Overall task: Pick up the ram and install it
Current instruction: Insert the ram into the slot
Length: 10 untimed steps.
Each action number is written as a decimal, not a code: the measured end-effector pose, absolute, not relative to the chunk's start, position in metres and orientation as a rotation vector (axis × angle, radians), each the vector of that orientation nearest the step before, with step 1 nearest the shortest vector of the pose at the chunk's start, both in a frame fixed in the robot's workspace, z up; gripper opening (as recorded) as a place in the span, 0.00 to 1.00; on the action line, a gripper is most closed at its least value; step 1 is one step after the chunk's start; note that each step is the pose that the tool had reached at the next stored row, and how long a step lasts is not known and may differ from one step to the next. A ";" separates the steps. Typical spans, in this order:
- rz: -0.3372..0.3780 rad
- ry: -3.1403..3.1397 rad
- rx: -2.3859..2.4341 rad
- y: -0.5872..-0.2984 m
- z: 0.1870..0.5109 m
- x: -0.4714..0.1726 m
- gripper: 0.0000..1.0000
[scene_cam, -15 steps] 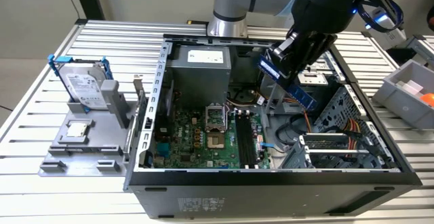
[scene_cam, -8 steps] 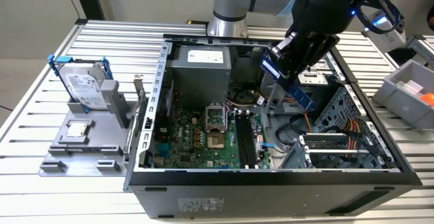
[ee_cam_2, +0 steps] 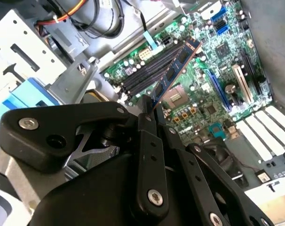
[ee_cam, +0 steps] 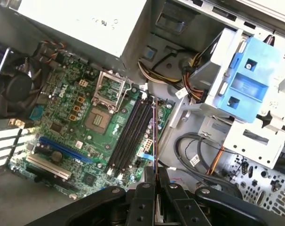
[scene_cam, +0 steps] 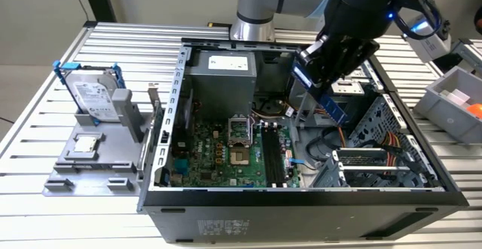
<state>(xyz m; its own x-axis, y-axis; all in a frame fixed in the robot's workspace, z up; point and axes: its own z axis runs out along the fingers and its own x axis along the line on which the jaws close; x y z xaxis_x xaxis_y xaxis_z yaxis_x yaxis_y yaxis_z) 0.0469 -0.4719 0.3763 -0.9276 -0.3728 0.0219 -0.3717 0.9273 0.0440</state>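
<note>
My gripper is closed on the ram, which I hold near its middle; the stick lies across my fingertips, sticking out on both sides. Its long axis runs at an angle to the black memory slots beneath, not yet touching them. In the first wrist view I see the ram edge-on, so its exact slot is hard to tell.

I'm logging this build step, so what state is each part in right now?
ram: held in the gripper, above the motherboard, not seated.
gripper: shut on the ram.
memory slots: empty.
processor socket: open, empty.
computer case: side open.
hard drive: standing in its holder outside the case.
</note>
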 end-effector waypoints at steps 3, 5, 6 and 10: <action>-0.061 -3.063 0.548 -0.472 0.376 0.047 0.00; -0.062 -3.068 0.519 -0.473 0.376 0.047 0.00; -0.062 -3.071 0.505 -0.473 0.376 0.047 0.00; -0.063 -3.081 0.447 -0.474 0.376 0.047 0.00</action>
